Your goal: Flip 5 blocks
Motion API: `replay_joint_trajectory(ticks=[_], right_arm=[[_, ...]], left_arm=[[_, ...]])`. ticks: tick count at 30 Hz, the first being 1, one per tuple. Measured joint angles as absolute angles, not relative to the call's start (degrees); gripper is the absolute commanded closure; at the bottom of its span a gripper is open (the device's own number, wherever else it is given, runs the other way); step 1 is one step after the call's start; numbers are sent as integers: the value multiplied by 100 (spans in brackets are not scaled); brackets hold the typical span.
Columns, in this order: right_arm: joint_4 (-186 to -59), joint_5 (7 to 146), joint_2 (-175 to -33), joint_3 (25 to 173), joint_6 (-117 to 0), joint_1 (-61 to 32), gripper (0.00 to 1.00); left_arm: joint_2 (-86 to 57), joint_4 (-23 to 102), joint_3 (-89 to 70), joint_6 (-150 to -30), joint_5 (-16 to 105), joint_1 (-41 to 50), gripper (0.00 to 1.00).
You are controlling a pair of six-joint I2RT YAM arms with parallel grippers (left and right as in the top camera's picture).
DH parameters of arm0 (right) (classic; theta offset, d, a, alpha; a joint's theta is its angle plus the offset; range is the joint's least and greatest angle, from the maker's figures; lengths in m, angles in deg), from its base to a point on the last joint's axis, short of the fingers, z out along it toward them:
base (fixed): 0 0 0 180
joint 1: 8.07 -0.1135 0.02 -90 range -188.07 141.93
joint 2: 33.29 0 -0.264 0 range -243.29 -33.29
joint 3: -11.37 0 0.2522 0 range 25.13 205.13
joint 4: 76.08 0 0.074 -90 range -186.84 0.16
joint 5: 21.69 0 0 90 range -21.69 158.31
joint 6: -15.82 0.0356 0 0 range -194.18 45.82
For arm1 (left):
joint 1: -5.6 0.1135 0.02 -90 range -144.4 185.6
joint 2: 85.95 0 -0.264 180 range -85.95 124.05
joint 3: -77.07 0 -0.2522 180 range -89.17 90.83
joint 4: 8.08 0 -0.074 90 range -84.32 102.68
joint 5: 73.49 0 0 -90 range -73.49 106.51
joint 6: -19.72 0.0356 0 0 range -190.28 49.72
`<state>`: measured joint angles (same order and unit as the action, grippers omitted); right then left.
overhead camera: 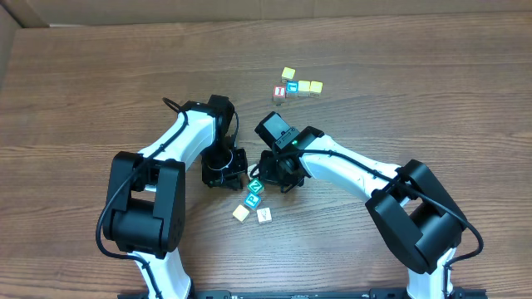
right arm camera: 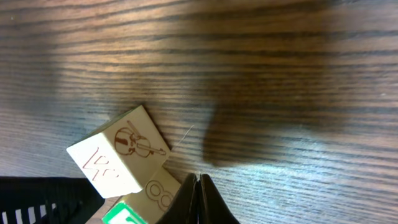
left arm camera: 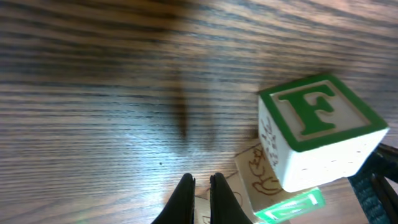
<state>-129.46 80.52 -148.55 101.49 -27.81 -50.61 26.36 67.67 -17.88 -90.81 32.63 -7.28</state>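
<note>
Just below the two grippers lies a cluster of blocks: a teal-green faced one [overhead camera: 256,186], a blue faced one [overhead camera: 253,200], a pale cream one [overhead camera: 241,213] and a whitish one [overhead camera: 264,215]. My left gripper [overhead camera: 243,169] and right gripper [overhead camera: 262,173] are apart, on either side of the cluster's back end, both shut and holding nothing. The left wrist view has a whitish block with a green F face [left arm camera: 320,127] tilted to the right of the shut left gripper [left arm camera: 202,183]. The right wrist view has a whitish block with a violin drawing [right arm camera: 121,158] and one marked 8 [right arm camera: 158,193] left of the shut right gripper [right arm camera: 199,180].
A second group of cubes sits at the back: a red-faced cube [overhead camera: 280,93], a blue-faced one [overhead camera: 292,85] and bright yellow ones [overhead camera: 304,86]. The brown wooden table [overhead camera: 416,100] stretches around both arms.
</note>
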Motion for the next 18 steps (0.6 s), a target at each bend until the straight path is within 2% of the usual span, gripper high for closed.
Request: replay_joint_trajectory(ticks=[18], right_arm=[[-13035, 8146, -14855, 10149, -2770, -5125, 96]], left_arm=[[2636, 6802, -1788, -8808, 3757, -728, 96]])
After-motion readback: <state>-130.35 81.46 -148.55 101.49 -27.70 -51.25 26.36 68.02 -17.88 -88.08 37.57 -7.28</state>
